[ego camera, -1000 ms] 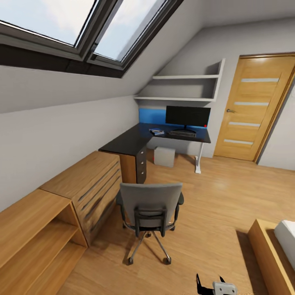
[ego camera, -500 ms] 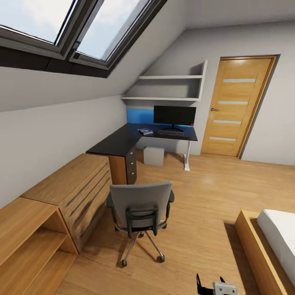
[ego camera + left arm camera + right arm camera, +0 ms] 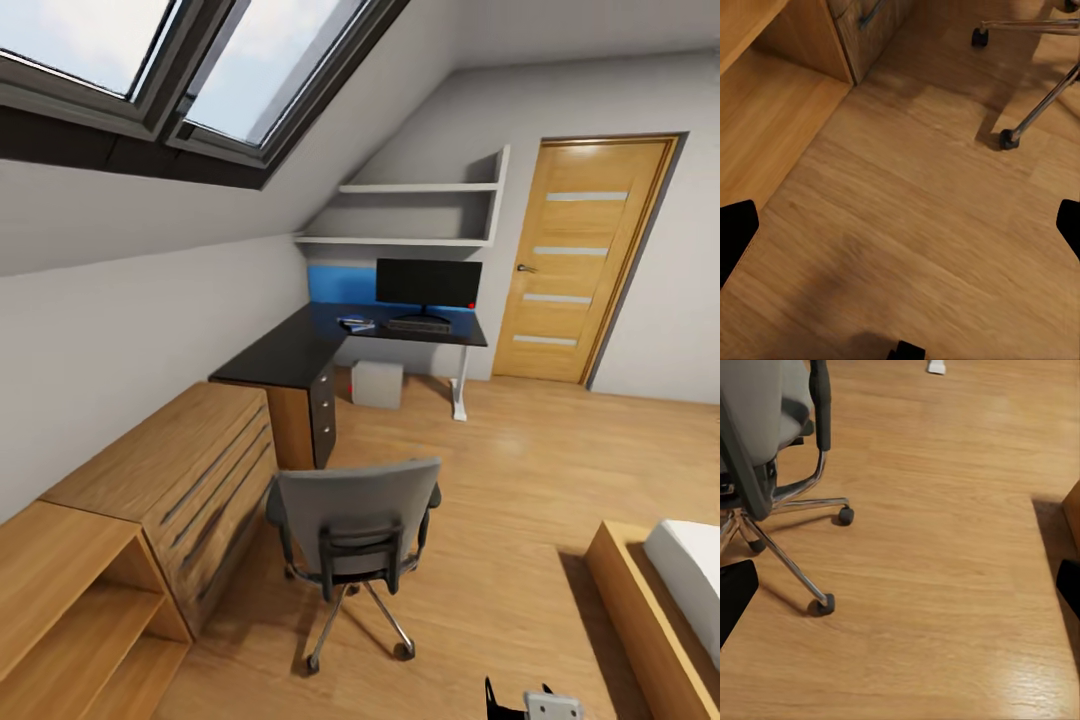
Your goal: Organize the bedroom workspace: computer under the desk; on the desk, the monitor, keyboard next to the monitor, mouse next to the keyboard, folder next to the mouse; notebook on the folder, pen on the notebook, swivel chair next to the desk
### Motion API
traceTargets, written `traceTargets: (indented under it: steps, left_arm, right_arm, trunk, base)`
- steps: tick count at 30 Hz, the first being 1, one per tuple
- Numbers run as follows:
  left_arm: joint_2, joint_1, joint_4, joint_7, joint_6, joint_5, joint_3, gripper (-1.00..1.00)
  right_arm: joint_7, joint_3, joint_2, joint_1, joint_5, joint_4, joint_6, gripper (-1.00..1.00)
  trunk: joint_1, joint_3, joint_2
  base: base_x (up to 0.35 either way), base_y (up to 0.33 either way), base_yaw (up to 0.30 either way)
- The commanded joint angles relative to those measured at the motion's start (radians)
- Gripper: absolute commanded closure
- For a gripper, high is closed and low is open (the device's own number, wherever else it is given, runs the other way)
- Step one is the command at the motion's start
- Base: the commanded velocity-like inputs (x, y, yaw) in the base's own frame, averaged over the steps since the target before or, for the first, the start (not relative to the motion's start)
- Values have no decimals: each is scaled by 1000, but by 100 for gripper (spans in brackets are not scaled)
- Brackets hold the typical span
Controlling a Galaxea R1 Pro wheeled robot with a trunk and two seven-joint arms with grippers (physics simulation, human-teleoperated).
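Note:
The grey swivel chair stands on the floor with its back to me, apart from the black desk; its backrest hides the seat, so the folder is hidden. On the desk stand the monitor and, in front of it, the keyboard. A small blue-and-white flat thing lies left of the keyboard. Mouse, notebook and pen are too small to make out. The computer sits under the desk. My left gripper hangs open over bare floor near a chair castor. My right gripper is open beside the chair's base.
A light wooden counter with drawers and an open shelf unit line the left wall. A bed is at the right, a door at the back. Open floor lies between chair and bed.
The whole picture has shifted, so the camera has moved: the chair now sits lower and a little larger in view. Nothing in the room itself has visibly moved.

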Motion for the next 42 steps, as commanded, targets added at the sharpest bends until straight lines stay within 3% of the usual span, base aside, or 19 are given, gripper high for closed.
traceTargets:
  steps: [1, 14, 28, 42]
  left_arm:
    - [0, -1, 0, 7, -1, 3, -8, -100]
    - [-1, -1, 0, 2, -1, 2, -9, -100]
    - [0, -1, 0, -1, -1, 3, -9, -100]
    - [0, -1, 0, 0, -1, 3, -10, -100]
  right_arm:
    - [0, 9, -1, -1, -9, 1, -4, -100]
    - [0, 10, -1, -1, -9, 1, -4, -100]
    - [0, 10, -1, -1, -9, 2, -3, -100]
    - [0, 9, 1, -1, -10, 3, -2, -100]
  trunk:
    - [1, -2, -2]
    - [1, -2, -2]
    - [1, -2, -2]
    - [1, -2, -2]
  base:
    - [46, 326, -246]
    - [9, 221, -264]
    - [0, 93, -264]
    - [0, 312, -46]
